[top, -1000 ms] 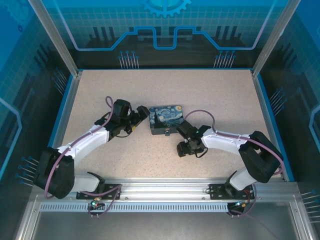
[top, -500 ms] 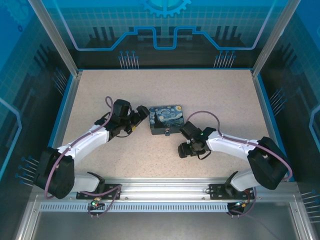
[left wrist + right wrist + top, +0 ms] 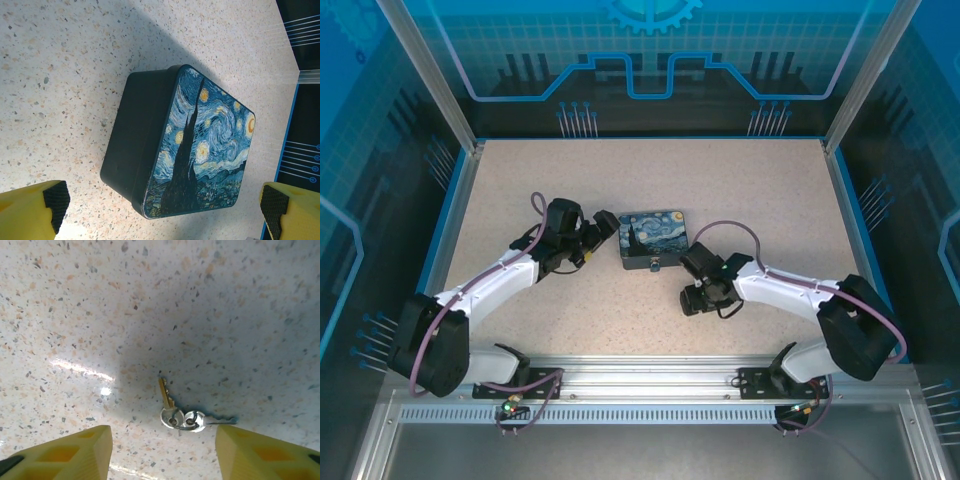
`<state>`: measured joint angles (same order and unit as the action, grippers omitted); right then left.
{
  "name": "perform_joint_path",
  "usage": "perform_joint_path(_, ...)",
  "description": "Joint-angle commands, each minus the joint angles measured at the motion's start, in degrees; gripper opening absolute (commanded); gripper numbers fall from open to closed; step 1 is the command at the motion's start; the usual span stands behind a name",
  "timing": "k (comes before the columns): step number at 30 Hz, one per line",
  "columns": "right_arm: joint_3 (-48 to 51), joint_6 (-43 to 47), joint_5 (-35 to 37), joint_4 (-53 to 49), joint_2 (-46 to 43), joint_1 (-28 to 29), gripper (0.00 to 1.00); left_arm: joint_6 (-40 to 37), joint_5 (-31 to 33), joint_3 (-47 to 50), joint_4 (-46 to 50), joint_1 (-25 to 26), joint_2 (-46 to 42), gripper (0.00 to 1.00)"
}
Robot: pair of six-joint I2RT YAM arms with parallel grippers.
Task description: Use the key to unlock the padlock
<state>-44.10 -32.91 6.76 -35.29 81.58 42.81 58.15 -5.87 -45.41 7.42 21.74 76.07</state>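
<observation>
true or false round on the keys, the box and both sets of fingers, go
1. The keys lie flat on the table. True.
2. The right fingers are shut on the keys. False: they are open, one on each side of the keys, touching neither.
3. The box has a swirly night-sky print on its top face. True.
4. The left fingers grip the box. False: they are open and apart from it.
</observation>
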Motion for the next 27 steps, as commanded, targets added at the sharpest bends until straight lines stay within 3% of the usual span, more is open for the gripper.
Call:
perform_joint_path(1,-1.57,2.18,2.47,-3.11,0.91,0.14,0.54,0.22,-0.74,-0.17,-0.27,-0.20,0.50,0.99)
perform_joint_path(27,-2.27,5.25,4.99,-2.24,5.99,2.77,0.47,0.26,-1.26,-1.07,-0.57,-0.21,1.44,0.99)
